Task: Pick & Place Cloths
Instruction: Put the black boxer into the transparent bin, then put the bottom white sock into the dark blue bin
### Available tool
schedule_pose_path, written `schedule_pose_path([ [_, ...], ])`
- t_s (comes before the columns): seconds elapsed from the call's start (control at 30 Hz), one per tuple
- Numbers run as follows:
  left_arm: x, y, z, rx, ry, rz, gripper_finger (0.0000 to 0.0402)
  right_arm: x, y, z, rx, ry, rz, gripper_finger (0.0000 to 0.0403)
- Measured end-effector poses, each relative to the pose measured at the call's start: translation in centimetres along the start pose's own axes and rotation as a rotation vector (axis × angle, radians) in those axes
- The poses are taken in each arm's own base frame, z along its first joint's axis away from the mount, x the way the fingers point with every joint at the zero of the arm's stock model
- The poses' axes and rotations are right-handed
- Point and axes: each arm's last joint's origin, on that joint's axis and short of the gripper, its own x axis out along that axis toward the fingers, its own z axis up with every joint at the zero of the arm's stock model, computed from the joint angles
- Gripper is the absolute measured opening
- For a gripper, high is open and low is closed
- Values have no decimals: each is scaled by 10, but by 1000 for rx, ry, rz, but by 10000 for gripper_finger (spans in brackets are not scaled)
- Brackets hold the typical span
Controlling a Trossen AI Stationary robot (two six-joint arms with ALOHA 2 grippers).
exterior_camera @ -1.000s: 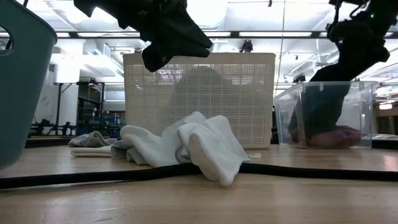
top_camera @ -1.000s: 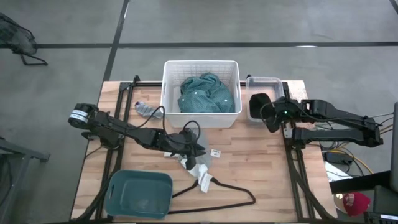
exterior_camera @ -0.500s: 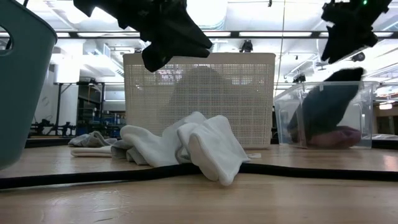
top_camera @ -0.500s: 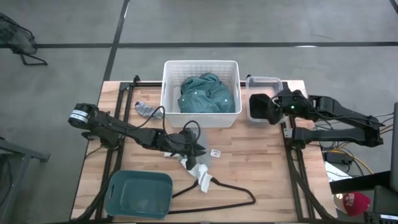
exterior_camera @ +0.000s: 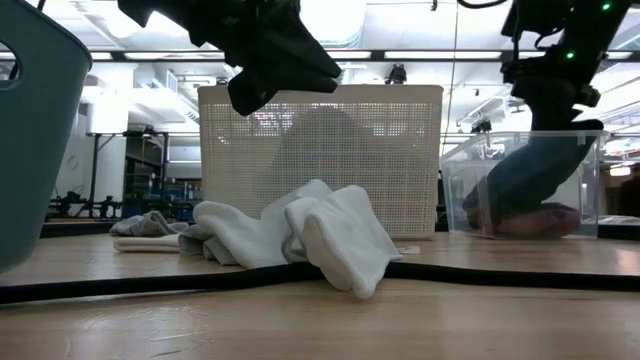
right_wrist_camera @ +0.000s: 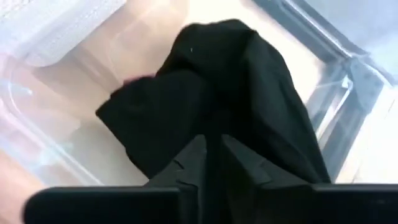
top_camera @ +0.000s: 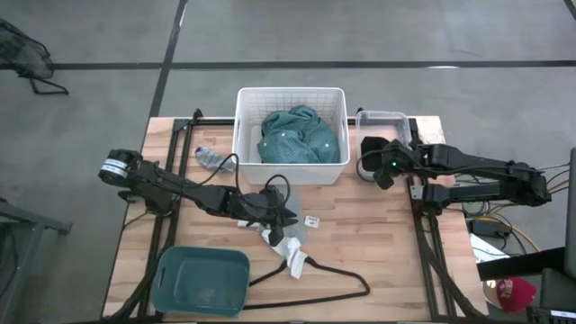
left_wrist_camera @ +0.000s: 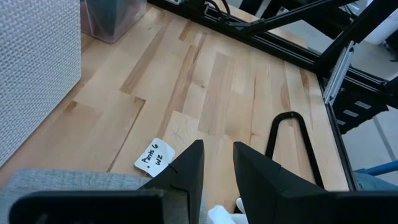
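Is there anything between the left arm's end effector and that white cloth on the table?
Nothing visible. The left end effector hangs just above the white cloth, with only air between them. The black hanger lies under the cloth, not over it.

The black cloth [right_wrist_camera: 217,99] hides most of the clear bin [right_wrist_camera: 56,143] floor. In the low view the teal tub [exterior_camera: 30,140] is cut by the picture's edge. The small label [left_wrist_camera: 155,155] has writing that can be read in the left wrist view.
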Motion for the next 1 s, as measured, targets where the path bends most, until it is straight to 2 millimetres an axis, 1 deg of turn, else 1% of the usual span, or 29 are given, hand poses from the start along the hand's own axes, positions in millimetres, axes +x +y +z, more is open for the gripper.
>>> schedule_pose_path([
  [0.1, 0, 0, 0, 3, 2, 1, 92, -1, 2, 4, 6, -37, 27, 14],
  [0.2, 0, 1, -3, 21, 10, 3, 92, -6, 2, 9, 11, -87, 55, 12],
  [0.33, 0, 0, -10, 112, 42, -25, 92, -14, -1, 11, 8, -164, 94, 11],
  [0.47, 4, -7, -21, 198, 73, -55, 92, -20, -5, 9, 27, -199, 115, 9],
  [0.6, 16, -20, -37, 289, 88, -117, 92, -25, -9, 6, 37, -223, 150, 9],
  [0.7, 25, -30, -43, 341, 93, -145, 92, -29, -9, 5, 43, -245, 184, 8],
  [0.87, 34, -33, -48, 343, 149, -109, 92, -34, -8, 4, 37, -263, 249, 8],
  [1.0, 39, -29, -53, 292, 181, -31, 103, -36, -2, 4, 7, -244, 370, 8],
])
